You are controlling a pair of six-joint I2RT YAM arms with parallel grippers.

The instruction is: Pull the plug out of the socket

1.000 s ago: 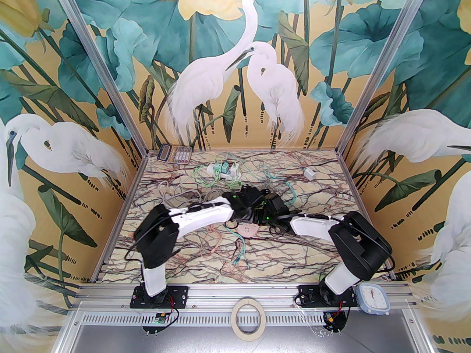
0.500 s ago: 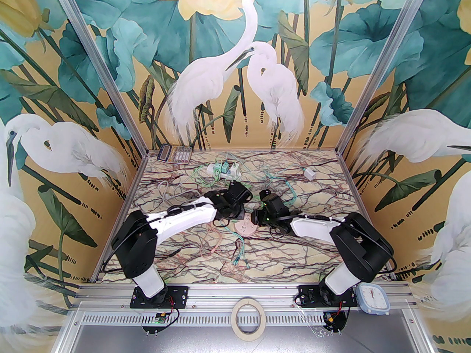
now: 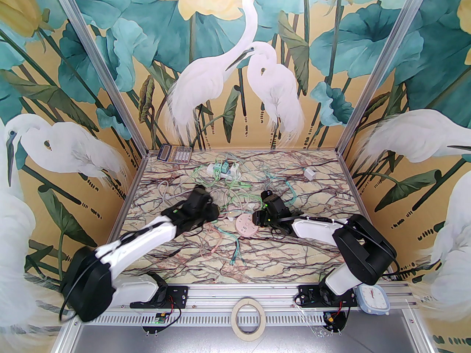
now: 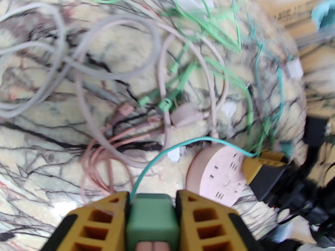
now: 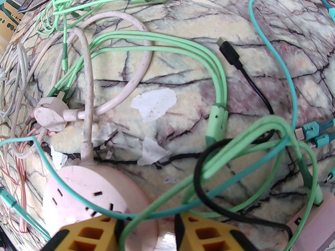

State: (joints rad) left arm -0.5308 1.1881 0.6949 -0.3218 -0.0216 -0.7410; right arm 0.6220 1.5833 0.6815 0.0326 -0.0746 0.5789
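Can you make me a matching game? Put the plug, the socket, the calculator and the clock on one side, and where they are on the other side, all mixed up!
Things
1. plug
2. socket
3. calculator
4. clock

Places
A. far left corner of the table
B. beside the right arm's base
C. gripped in the left hand
D. middle of the table

Pairs: 1-C, 2-D, 3-A, 4-B

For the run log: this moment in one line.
left fingers: shut on green square plug | plug: off round pink socket | right fingers: on socket
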